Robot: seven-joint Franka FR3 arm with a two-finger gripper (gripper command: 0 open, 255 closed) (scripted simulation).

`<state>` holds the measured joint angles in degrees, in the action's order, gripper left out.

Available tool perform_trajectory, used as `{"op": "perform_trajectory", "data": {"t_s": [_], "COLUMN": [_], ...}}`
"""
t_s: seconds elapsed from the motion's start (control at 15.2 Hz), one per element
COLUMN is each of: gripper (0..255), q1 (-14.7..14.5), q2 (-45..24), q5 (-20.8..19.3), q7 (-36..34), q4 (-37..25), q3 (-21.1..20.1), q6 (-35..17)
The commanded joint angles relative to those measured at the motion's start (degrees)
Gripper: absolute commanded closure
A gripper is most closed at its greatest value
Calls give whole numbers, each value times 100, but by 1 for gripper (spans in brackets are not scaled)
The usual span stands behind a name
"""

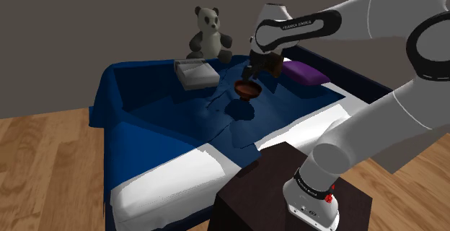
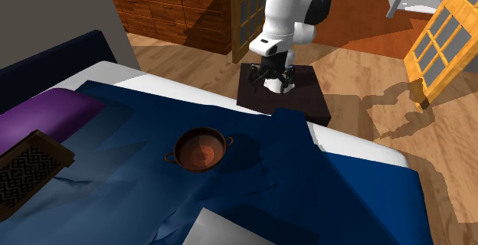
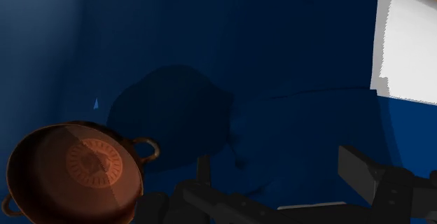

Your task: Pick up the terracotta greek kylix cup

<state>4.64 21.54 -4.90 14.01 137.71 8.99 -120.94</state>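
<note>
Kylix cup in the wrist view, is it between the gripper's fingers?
No, the kylix cup sits on the blue blanket off to one side of the open gripper.

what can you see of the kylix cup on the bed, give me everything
The kylix cup is a shallow, wide bowl, reddish brown like fired clay, with two small loop handles on opposite sides of the rim and a round patterned medallion inside. The shoulder view shows a short stem and foot beneath it. It stands upright, empty, on the dark blue blanket. Nothing else touches it: the open gripper is off to one side, the cup outside its fingers.
</note>
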Motion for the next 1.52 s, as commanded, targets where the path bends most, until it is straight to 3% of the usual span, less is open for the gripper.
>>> {"op": "perform_trajectory", "data": {"t_s": [0.0, 0.53, 1.06, 1.45], "gripper": [0, 0, 0, 0], "q1": [29, 226, 493, 533], "q2": [-446, -2074, -3749, -4078], "q5": [-50, -154, -51, 0], "q7": [19, 249, 505, 511], "q4": [-117, -828, -1972, -1957], "q3": [54, 331, 499, 479], "q6": [-346, -1323, -1927, -2269]}}
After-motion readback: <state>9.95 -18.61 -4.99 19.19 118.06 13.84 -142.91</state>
